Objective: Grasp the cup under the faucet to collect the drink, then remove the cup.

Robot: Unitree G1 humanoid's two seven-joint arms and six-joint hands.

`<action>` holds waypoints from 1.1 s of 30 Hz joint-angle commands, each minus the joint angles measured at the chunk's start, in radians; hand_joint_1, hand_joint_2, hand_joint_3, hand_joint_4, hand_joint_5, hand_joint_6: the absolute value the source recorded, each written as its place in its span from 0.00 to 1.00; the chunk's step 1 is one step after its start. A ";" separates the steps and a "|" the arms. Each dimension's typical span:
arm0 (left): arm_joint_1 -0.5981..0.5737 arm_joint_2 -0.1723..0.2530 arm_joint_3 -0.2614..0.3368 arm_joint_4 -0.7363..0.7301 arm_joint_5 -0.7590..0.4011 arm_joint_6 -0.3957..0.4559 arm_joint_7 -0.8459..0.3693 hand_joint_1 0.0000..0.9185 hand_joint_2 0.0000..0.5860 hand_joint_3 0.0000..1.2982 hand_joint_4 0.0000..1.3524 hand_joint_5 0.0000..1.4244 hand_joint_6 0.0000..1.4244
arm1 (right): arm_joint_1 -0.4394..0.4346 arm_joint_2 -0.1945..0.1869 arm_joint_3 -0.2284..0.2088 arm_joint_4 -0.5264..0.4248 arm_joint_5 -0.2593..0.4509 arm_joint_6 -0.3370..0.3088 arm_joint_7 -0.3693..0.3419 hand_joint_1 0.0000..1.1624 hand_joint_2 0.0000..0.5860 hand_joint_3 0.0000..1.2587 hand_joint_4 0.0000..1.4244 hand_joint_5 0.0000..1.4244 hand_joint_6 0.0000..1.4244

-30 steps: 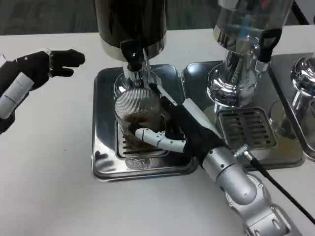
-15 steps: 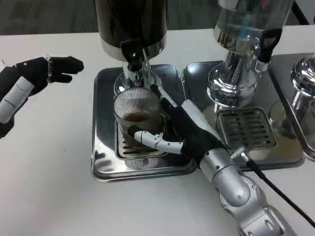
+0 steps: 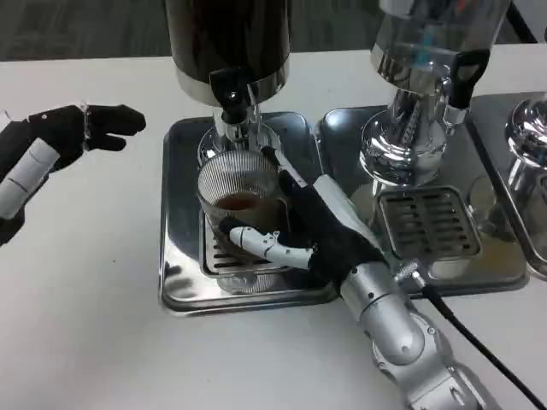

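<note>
Head view: ribbed clear cup (image 3: 242, 198) sitting right under the black-handled faucet (image 3: 232, 96) of the dark dispenser (image 3: 226, 38), brown drink pooled inside, standing on the grate of the steel drip tray (image 3: 181, 213). Right hand (image 3: 318, 229) wrapped around the cup from the right side, fingers (image 3: 265, 246) curled across its front wall, not yet gripping it. Left hand (image 3: 51, 141) off to the left above the white desk (image 3: 85, 325), well apart from the tray, holding nothing, fingers loosely stretched out. Second, clear dispenser (image 3: 427, 51) standing to the right on its own tray (image 3: 427, 226).
</note>
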 commanded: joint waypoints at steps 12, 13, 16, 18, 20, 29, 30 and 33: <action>0.016 0.017 -0.008 0.009 0.016 0.021 0.012 0.00 0.19 0.34 0.25 0.19 0.24 | 0.032 0.010 0.017 -0.006 -0.005 -0.061 -0.072 0.52 0.38 0.13 0.13 0.12 0.11; 0.016 0.017 -0.008 0.010 0.017 0.021 0.013 0.00 0.21 0.34 0.26 0.19 0.24 | 0.031 0.010 0.018 -0.004 -0.005 -0.063 -0.073 0.52 0.38 0.13 0.13 0.13 0.11; 0.017 0.018 -0.008 0.010 0.017 0.023 0.012 0.00 0.21 0.34 0.26 0.19 0.24 | 0.029 0.008 0.033 -0.005 -0.022 -0.063 -0.084 0.52 0.38 0.13 0.13 0.13 0.11; 0.018 0.017 -0.007 0.010 0.018 0.024 0.012 0.00 0.21 0.34 0.26 0.19 0.24 | 0.028 0.007 0.041 -0.009 -0.035 -0.059 -0.090 0.52 0.38 0.12 0.11 0.12 0.11; 0.019 0.016 -0.008 0.009 0.019 0.025 0.011 0.00 0.21 0.34 0.26 0.19 0.24 | 0.026 0.008 0.051 -0.012 -0.051 -0.052 -0.093 0.52 0.38 0.11 0.11 0.12 0.11; 0.019 0.016 -0.006 0.009 0.024 0.027 0.012 0.00 0.22 0.34 0.26 0.20 0.25 | 0.030 0.024 0.065 -0.018 -0.092 -0.039 -0.131 0.52 0.38 0.14 0.15 0.15 0.13; 0.019 0.015 -0.006 0.008 0.025 0.027 0.012 0.00 0.22 0.34 0.26 0.20 0.25 | 0.034 0.028 0.066 -0.020 -0.098 -0.036 -0.143 0.52 0.38 0.14 0.15 0.15 0.13; 0.019 0.014 -0.006 0.008 0.026 0.028 0.011 0.00 0.22 0.34 0.26 0.20 0.25 | 0.045 0.039 0.064 -0.029 -0.114 -0.028 -0.174 0.52 0.38 0.16 0.17 0.18 0.16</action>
